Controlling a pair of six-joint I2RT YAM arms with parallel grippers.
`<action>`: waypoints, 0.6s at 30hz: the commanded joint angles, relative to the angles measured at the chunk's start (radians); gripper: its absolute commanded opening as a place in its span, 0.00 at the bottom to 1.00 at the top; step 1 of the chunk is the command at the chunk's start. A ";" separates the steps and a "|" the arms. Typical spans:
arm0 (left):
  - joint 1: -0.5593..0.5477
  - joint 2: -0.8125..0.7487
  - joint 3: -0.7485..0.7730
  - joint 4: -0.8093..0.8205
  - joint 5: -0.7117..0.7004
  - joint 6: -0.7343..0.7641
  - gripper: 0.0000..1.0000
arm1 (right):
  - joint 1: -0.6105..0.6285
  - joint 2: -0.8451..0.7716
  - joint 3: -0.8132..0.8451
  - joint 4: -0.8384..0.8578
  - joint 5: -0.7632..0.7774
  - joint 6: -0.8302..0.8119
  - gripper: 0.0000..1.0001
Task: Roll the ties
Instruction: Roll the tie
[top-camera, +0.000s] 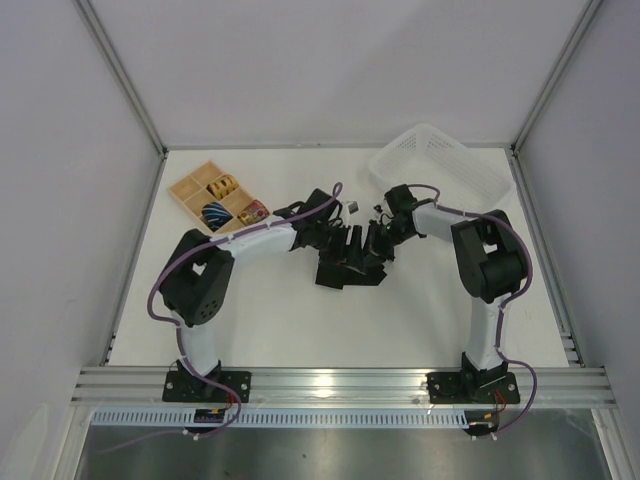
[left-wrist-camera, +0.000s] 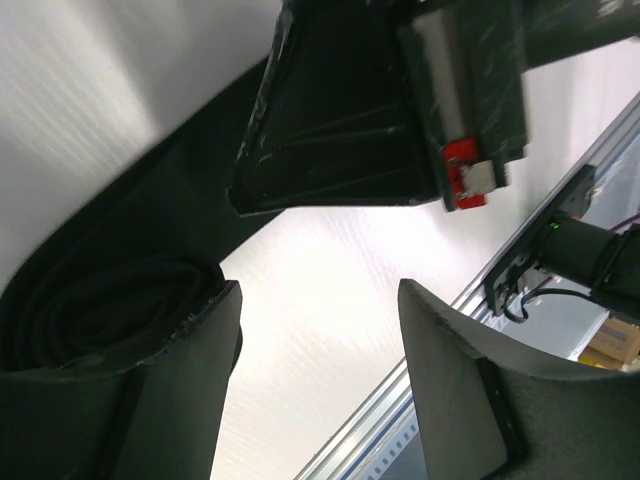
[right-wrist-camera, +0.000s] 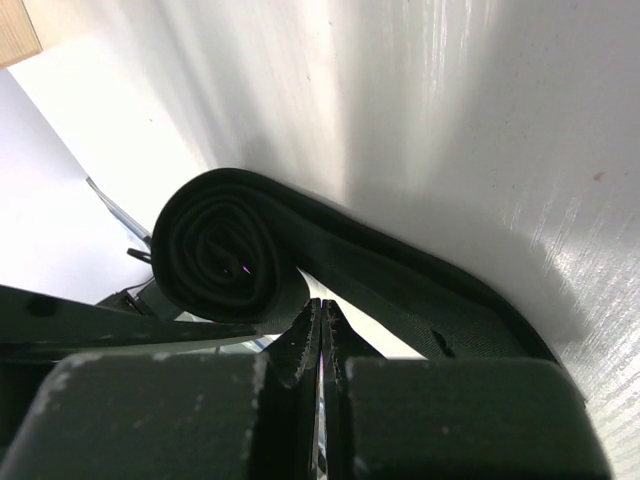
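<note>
Your left hand (left-wrist-camera: 320, 395) is standing wide open and gripping nothing; bare bench (left-wrist-camera: 330, 300) is showing between its two fingers. The black tie (top-camera: 350, 272) is lying near the middle of the bench, partly rolled. In the left wrist view its coil (left-wrist-camera: 95, 310) is sitting at 9 o'clock of that hand, snug against the finger (left-wrist-camera: 175, 390) on that side and outside the gap.

Your right hand (right-wrist-camera: 320, 340) is keeping its fingers closed together, with only a hairline of light between them. Their tips are meeting just off the coil's 4 o'clock, right at the near edge of the unrolled strip that is curving away toward 3 o'clock. You cannot tell whether they are nipping any fabric.

From above, both hands are crowding over the tie, your left arm reaching in from 9 o'clock and your right from 2 o'clock. A wooden tray (top-camera: 190, 186) is sitting well apart at the tie's 10 o'clock, carrying coloured rolls (top-camera: 216, 212) in its compartments. A white basket (top-camera: 440, 160) is lying at 1 o'clock, near the far right corner.
</note>
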 joint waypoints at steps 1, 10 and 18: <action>0.023 -0.007 0.056 0.029 0.074 0.031 0.69 | -0.006 -0.001 0.040 -0.018 0.008 -0.015 0.00; 0.033 -0.178 0.085 -0.050 0.122 0.132 0.79 | -0.021 -0.019 0.014 -0.013 0.007 -0.047 0.03; 0.052 -0.254 0.108 -0.218 -0.132 0.529 1.00 | -0.038 -0.024 0.042 -0.027 0.015 -0.061 0.09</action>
